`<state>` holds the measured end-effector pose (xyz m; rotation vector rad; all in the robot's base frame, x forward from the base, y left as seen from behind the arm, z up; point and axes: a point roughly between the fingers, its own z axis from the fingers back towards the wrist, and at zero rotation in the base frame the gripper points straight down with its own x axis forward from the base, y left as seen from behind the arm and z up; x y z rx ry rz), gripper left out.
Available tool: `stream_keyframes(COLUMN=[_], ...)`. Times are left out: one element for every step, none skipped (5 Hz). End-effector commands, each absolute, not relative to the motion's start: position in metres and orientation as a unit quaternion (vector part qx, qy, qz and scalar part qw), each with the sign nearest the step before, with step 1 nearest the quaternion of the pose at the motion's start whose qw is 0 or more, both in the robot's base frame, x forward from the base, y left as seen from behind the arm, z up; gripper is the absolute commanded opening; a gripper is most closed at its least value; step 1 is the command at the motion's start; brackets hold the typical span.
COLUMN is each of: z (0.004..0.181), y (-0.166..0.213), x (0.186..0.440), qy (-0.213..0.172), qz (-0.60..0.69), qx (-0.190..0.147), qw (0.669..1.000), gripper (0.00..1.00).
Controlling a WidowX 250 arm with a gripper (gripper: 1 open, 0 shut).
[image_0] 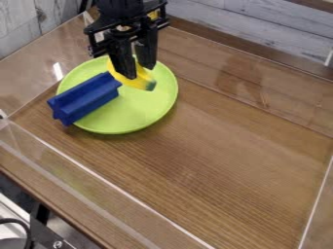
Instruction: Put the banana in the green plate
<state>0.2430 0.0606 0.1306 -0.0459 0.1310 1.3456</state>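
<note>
My claw [127, 66] hangs over the far half of the green plate [130, 115], pointing straight down from the dark arm above it. The fingers stand together, clamped on the banana [135, 80]: its yellow body shows between and below the fingertips, with a small green patch at the near right end. The banana's lower end sits low over the plate surface, inside the rim; from this angle I cannot tell whether it touches the plate or is just above it.

The green plate lies on the wooden table [221, 156], toward the far left. A blue ridged block [84, 99] lies across the plate's left edge, partly on the plate and partly overhanging the rim toward the table. The block sits just beside the banana, to its left; whether they touch cannot be told.

A clear wall [156, 209] borders the table along the near and right sides.
</note>
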Motion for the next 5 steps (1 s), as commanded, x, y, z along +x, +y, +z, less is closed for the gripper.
stream_keyframes(z=[0.1412,0.1391,0.1370,0.1348,0.1322], y=[0.0679,0.0693,0.0704,0.0709,0.0714], x=[0.2514,0.2533,0.2551,0.2570,0.2587], qy=[0.031,0.027,0.023,0.020,0.016], qz=[0.618,0.611,0.604,0.596,0.587], qx=[-0.028,-0.027,-0.026,-0.026,-0.025], qw=[0.785,0.791,0.796,0.803,0.809], gripper=[0.00,0.00,0.00,0.00,0.00])
